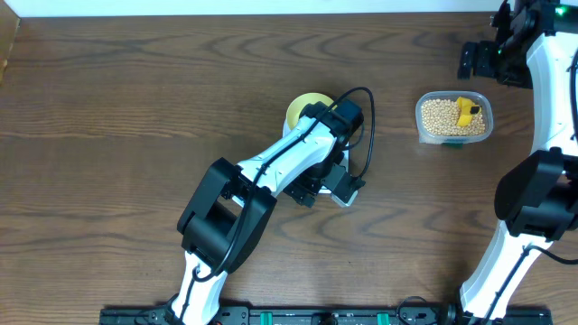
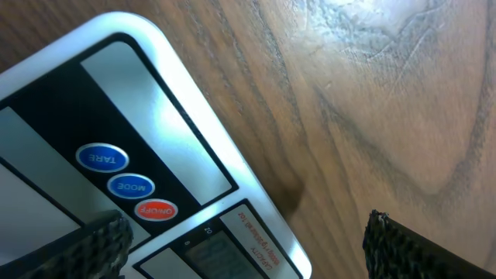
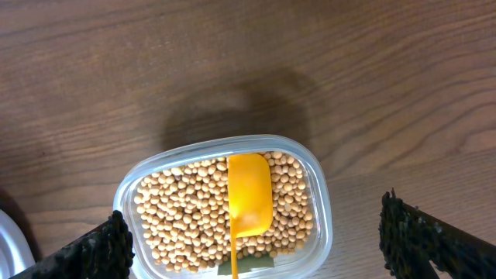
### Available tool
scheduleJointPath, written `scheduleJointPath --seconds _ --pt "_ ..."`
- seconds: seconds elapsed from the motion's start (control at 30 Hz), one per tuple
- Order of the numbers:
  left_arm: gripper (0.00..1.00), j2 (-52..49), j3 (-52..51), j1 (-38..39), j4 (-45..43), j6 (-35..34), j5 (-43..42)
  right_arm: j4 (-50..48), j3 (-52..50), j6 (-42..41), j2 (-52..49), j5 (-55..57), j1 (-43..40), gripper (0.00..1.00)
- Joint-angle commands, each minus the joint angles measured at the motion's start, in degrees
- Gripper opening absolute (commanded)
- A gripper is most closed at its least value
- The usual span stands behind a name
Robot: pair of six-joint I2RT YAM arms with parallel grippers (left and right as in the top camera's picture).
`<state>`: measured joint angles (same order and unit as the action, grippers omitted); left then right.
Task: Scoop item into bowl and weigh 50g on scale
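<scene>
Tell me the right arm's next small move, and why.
Probably lower the open right gripper onto the yellow plastic scoop lying in the clear plastic tub of small round beige beans: nothing is held yet, and scooping needs it.

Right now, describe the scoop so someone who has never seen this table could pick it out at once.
On the wooden table, look to the right side, where a clear plastic tub sits full of small tan beans. The scoop lies on top of the beans near the middle of the tub. It is the only bright orange-yellow thing there, smooth and oblong among round beans.
</scene>
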<state>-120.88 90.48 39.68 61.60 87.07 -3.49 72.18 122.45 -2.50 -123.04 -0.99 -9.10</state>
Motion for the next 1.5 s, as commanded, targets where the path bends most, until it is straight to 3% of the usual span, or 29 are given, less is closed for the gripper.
scheduleJointPath --seconds 0.0,0.33,0.5,0.77,1.27,1.47 --pt "0.98 -0.7 0.4 -0.5 2.0 0.5 0.5 0.0 0.8 0.0 0.0 0.7 -0.2 0.99" --pt "0.98 6.2 0.4 -0.1 6.5 0.4 0.3 0.0 0.8 0.0 0.0 0.7 -0.2 0.99" --pt "0.98 8.5 0.4 -1.6 6.6 0.2 -5.0 0.0 0.8 0.0 0.0 0.7 -0.2 0.99" --pt "0.98 8.5 0.4 -5.8 7.4 -9.0 -10.2 0.0 0.8 0.0 0.0 0.7 -0.2 0.99" --pt "0.98 8.5 0.4 -23.6 7.5 -12.2 -31.9 0.0 0.8 0.0 0.0 0.7 -0.2 0.99" --pt "0.98 8.5 0.4 -29.5 8.6 -12.2 -34.0 0.0 0.8 0.0 0.0 0.7 -0.2 0.99"
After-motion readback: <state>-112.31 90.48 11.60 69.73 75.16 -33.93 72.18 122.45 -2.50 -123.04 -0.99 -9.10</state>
